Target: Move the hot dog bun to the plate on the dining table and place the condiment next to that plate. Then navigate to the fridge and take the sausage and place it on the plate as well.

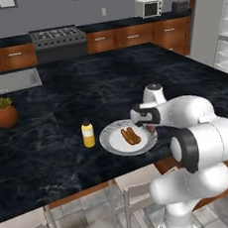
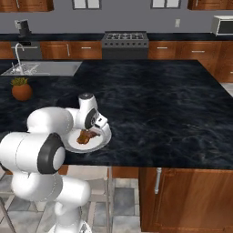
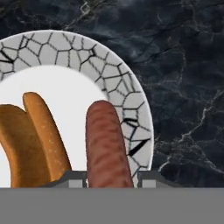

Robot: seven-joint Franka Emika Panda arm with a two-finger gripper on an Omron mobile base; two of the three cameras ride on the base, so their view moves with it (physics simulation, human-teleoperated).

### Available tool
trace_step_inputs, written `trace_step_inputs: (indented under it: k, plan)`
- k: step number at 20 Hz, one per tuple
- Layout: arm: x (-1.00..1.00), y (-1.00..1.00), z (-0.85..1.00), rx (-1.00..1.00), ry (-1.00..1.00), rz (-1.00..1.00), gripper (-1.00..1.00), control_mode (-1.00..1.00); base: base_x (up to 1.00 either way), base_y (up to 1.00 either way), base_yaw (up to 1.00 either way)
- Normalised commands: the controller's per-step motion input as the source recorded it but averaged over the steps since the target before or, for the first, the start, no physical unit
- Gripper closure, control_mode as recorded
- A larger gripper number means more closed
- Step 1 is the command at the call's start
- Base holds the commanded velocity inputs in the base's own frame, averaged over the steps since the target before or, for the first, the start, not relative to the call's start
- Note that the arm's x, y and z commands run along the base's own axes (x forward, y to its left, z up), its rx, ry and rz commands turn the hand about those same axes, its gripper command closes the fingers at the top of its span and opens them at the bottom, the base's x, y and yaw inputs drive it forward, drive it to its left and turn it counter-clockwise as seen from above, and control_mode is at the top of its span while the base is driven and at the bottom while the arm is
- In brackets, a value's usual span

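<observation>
Reddish-brown sausage [image 3: 107,144] sits clamped between the jaws [image 3: 109,177], which are closed down snug around it, and it hangs right over the plate [image 3: 131,113]. That's the last item of the job, and it's nearly home!

Just to one side of the jaws in the hand view lies the hot dog bun [image 3: 33,142], its two tan halves already resting on the plate's pale centre. So the bun leg looks finished. In the left base view the condiment [image 1: 88,133] stands upright on the bench [image 1: 60,106], just beside the plate on the far side from the jaws, not touching it. That leg looks done too.

The fridge trip seems complete as well, judging by the sausage in hand here at the dining table. What's left, by my read: lower the sausage onto the plate beside the bun, let go, and back away. I can't tell whether the sausage already touches the plate surface.
</observation>
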Motion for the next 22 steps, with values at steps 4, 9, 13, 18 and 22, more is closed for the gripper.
trace_step_inputs:
  k: [4, 9, 13, 18, 22]
  plan:
    - [0.00, 0.14, -0.42, 0.00, 0.01, 0.00, 1.00, -1.00, 0.00, 0.00, 0.00]
    - [0.00, 0.20, -0.34, 0.00, 0.00, 0.00, 1.00, -1.00, 0.00, 0.00, 0.00]
    - [0.21, 0.07, -0.28, 0.00, 0.00, 0.00, 1.00, -1.00, 0.00, 0.00, 0.00]
    - [0.46, 0.00, -0.33, 0.00, 0.00, 0.00, 1.00, -1.00, 0.00, 0.00, 0.00]
    - [0.28, 0.00, -0.13, 0.00, 0.00, 0.00, -1.00, -1.00, 0.00, 0.00, 0.00]
